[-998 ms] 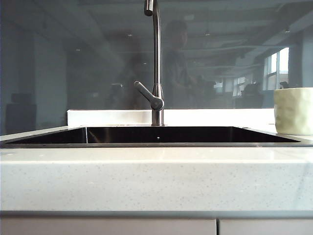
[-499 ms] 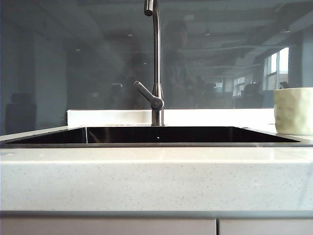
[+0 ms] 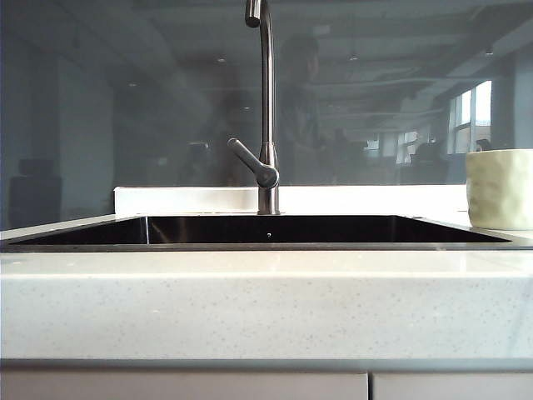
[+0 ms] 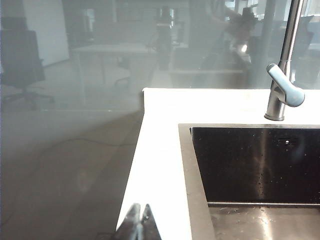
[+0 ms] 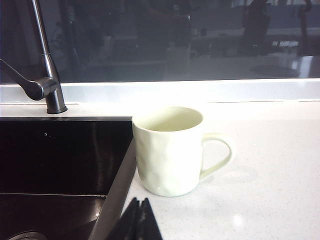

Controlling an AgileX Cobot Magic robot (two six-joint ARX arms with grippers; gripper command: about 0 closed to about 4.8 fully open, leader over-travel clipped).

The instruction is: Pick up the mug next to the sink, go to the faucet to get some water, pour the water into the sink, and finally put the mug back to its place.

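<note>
the left gripper point(image 4: 139, 222) is sitting with fingertips pressed together, poking in low. the right gripper point(image 5: 137, 220) is likewise sitting pinched together, holding nothing.

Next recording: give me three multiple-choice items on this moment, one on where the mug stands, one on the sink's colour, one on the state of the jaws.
1. Where does the mug stand?
A. Inside the sink
B. On the countertop beside the sink's rim
C. Under the faucet's spout

2. What colour is the inside of the sink?
A. White
B. Black
C. Blue

3. How do the jaws of the right gripper stand?
A. Shut, holding nothing
B. Shut on the mug's handle
C. Wide open around the mug

Key: 1 B, the right wrist view shows it upright on the speckled counter next to the rim, away from the faucet. 2 B, the basin is dark in every view. 3 A, the tips meet short of the mug; the left gripper looks likewise shut.
</note>
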